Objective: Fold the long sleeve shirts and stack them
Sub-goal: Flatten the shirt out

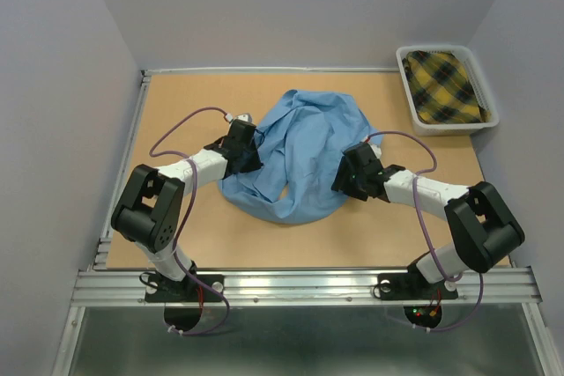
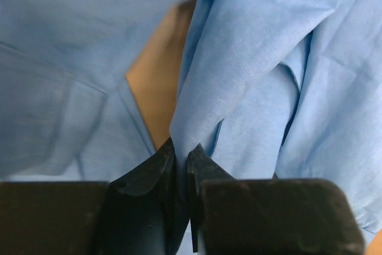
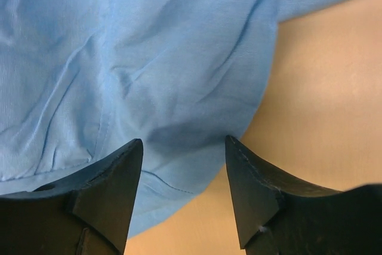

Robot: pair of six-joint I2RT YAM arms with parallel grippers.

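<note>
Item: 1 light blue shirt point(image 1: 300, 160), crumpled in a rounded heap at the middle of the tan table point(image 1: 176, 112), between the 2 arms. Long axis: loosely diagonal, from the near-left lobe by the left arm up to the far-right bulge. Collar, button front and sleeves could not be told apart in the folds, so which way it headed was not legible. Left gripper point(image 2: 182, 150): closed on a raised fold at the shirt's left edge, the cloth pinched between both tips and rising taut from them, bare table visible through a gap just behind. Right gripper point(image 3: 184, 144): jaws apart, holding nothing, its fingers point(image 3: 113, 177) low over the shirt's right hem, where the cloth ended and bare tabletop began under the right tip. Edges: grey walls closed the table on the left, far and right sides; an aluminium rail point(image 1: 308, 286) ran along the near edge, carrying both bases. Open room: a wide bare patch at the far-left corner, a bare band between the shirt and the rail, and a bare stretch right of the shirt. 1 white basket point(image 1: 454, 127) stood at the far-right corner, well apart from the shirt, holding a folded yellow plaid cloth point(image 1: 445, 85).
</note>
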